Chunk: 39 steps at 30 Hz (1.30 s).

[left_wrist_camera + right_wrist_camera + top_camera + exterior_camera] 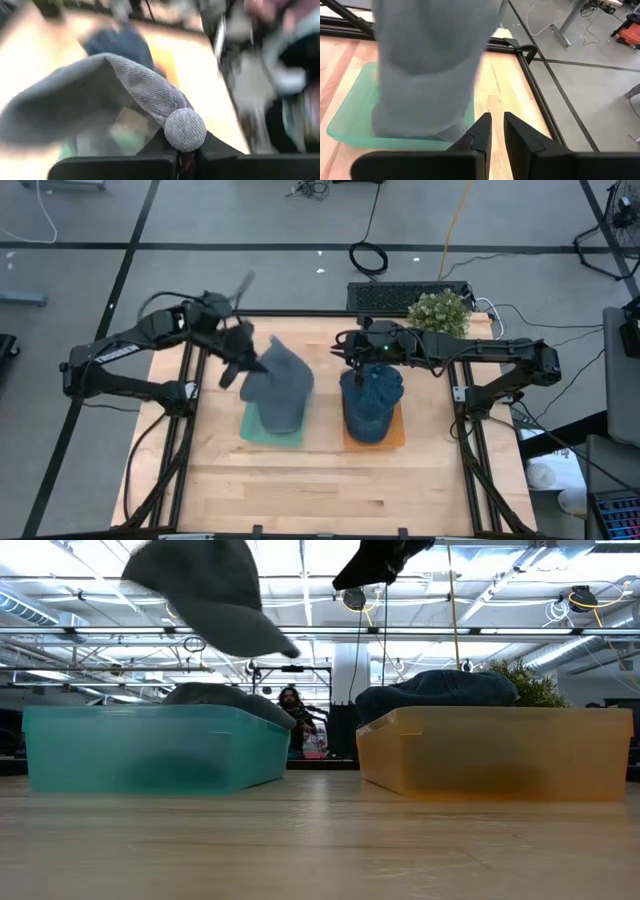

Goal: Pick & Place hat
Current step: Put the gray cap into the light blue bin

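While the left tool (243,360) hangs clamped on the grey hat (280,385) above the green bin (268,435), the right tool (352,352) sits over the blue hat (371,402) in the orange bin (396,438), fingers slightly apart and empty. That pinch looks thin, so a quick swing could shake the cloth loose onto the surface (320,490).

Directly below the left pincer (243,360), the gray hat (280,380) it grips hangs over the teal bin (252,430), whose inside is already taken up by another gray hat (215,695). To that pincer's right, the orange bin (396,438) is filled with a dark blue hat (372,402), and the right pincer (352,360) hovers over its far edge with fingers narrowly parted. Between the two bins a narrow strip of bare tabletop (322,430) stays passable. Nearer the front edge, below both pincers, the tabletop lies unobstructed. Behind the right pincer, a potted plant (440,310) blocks the far corner.
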### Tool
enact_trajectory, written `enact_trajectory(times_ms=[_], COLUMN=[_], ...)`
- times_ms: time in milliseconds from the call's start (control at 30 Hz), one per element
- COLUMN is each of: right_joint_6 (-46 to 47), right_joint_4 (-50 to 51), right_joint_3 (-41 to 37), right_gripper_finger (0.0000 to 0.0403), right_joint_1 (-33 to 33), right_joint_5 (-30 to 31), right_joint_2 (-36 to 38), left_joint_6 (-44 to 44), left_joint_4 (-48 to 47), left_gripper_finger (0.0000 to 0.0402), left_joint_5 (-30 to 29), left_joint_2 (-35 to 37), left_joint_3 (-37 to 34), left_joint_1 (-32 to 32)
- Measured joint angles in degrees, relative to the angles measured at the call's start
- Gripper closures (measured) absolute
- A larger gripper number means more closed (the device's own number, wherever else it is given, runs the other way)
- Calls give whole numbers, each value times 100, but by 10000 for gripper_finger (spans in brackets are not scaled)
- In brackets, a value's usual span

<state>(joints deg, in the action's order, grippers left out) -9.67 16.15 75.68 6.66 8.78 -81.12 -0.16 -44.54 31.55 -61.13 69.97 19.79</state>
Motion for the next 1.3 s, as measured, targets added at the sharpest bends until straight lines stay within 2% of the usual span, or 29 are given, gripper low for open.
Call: enact_trajectory(times_ms=[133,200,433,533,733,1167,1300], right_joint_6=[-4,-2,-2,-2,-64,-64,-63], right_joint_4=[1,3,3,-1,-141,-264,-268], right_joint_3=[0,0,0,-6,-213,-358,-358], right_gripper_finger=[362,363,366,367,367,370,371], right_joint_1=[0,0,0,0,2,2,3], right_joint_5=[-2,-2,-2,-2,11,13,13], right_joint_2=[0,0,0,0,0,0,0], left_joint_6=[1315,1843,3040,3562,4198,4705,4797], left_joint_4=[-1258,-1582,-1536,-1536,-1532,-1488,-1540], left_gripper_finger=[396,394,393,393,391,396,396], left_joint_5=[172,234,-900,-1162,-1827,-2020,-2450], left_joint_2=[-301,-458,-937,-1138,-1270,-1264,-1269], left_joint_3=[86,86,88,88,88,689,689], left_joint_1=[-534,-786,-1551,-1747,-1910,-2075,-2116])
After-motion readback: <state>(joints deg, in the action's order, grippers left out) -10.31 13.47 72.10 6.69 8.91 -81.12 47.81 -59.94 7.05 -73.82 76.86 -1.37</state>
